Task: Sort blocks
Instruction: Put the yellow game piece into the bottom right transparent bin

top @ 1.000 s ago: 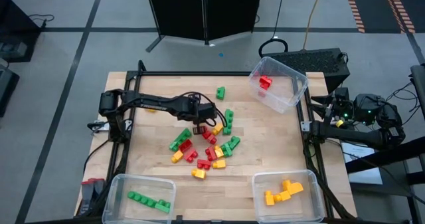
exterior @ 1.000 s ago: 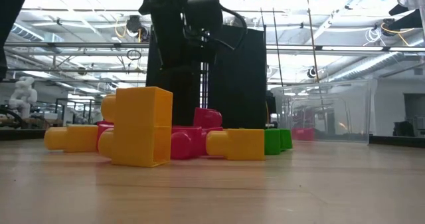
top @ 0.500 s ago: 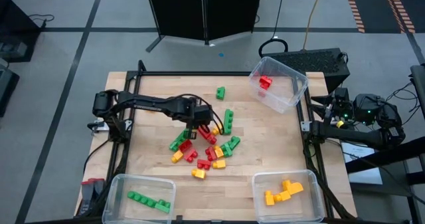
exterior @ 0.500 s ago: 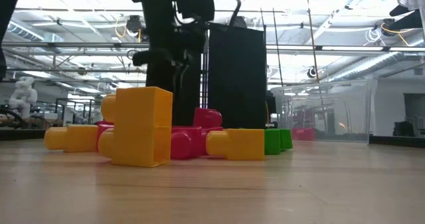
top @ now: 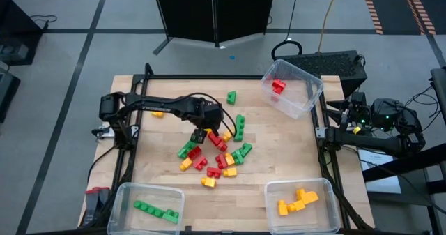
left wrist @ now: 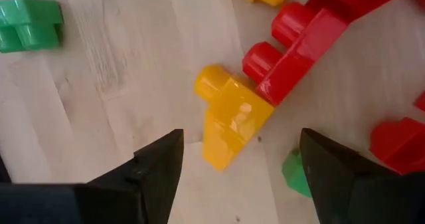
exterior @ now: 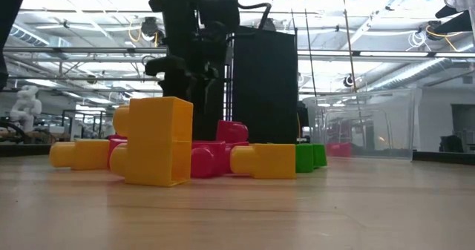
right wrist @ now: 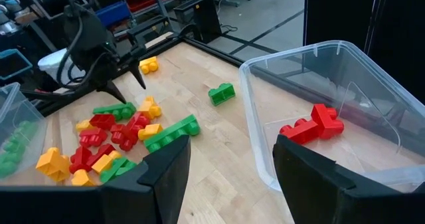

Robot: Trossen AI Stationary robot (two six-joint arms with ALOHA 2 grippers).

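Red, green and yellow blocks (top: 217,151) lie in a loose heap at the middle of the table. My left gripper (top: 203,132) hangs open over the heap's far left part, pointing steeply down. In the left wrist view its fingers (left wrist: 157,167) stand on either side of a yellow block (left wrist: 230,119), clear of it. That block lies flat on the wood against a red block (left wrist: 302,48). My right gripper (right wrist: 232,177) waits open beside the table's right edge, with nothing between its fingers.
A clear bin (top: 291,88) at the far right holds a red block (top: 279,86). Near left, another bin (top: 146,207) holds green blocks; near right, a third (top: 301,203) holds yellow ones. Single blocks lie apart: green (top: 231,96), yellow (top: 157,113).
My left gripper has rolled about its own axis above the heap, and in the low view its fingers now stand wider apart than a second ago. The blocks under it lie where they were.
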